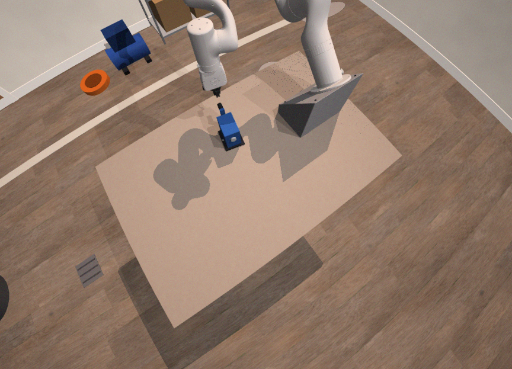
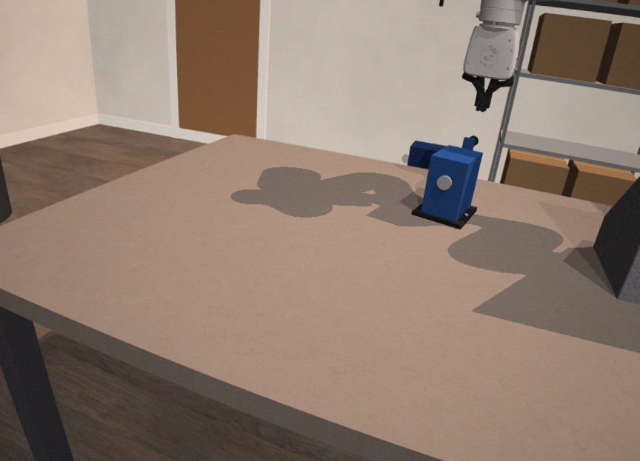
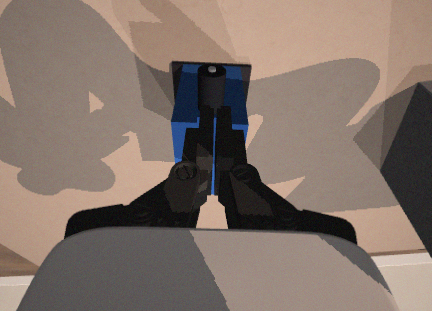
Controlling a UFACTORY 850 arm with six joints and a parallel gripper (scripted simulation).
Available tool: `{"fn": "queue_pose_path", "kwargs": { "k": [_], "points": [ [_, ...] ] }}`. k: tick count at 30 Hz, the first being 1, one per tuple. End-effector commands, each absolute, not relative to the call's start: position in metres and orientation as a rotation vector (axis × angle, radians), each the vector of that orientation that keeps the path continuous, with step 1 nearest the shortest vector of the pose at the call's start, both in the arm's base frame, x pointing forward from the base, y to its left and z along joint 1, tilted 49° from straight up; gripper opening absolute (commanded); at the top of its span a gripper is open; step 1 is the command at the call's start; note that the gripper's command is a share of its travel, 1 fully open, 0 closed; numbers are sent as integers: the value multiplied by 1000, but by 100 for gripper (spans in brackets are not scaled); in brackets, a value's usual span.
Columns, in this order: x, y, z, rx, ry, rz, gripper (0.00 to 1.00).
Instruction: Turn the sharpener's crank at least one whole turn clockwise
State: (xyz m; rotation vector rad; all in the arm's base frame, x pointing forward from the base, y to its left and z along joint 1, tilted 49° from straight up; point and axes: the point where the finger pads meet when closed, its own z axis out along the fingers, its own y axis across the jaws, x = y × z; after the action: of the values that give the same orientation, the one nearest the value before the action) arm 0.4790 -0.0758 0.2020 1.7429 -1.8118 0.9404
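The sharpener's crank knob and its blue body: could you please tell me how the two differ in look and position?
The crank knob is small, dark and cylindrical, while the blue body is a much larger box. The crank knob sits at the top of its circle, above the blue body's roof; the blue body stands on a black base plate on the table. The shut, empty gripper hangs above the crank knob, clear of both.

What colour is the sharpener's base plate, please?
Black; the base plate shows best in the exterior view.
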Motion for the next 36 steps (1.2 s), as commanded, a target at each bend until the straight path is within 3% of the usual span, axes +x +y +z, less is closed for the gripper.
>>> {"fn": "queue_pose_path", "kwargs": {
  "k": [1,20,21,36],
  "points": [
    [479,-75,202,1743,-1812,942,0],
    [479,-75,202,1743,-1812,942,0],
    [479,-75,202,1743,-1812,942,54],
    [479,-75,202,1743,-1812,942,54]
  ]
}}
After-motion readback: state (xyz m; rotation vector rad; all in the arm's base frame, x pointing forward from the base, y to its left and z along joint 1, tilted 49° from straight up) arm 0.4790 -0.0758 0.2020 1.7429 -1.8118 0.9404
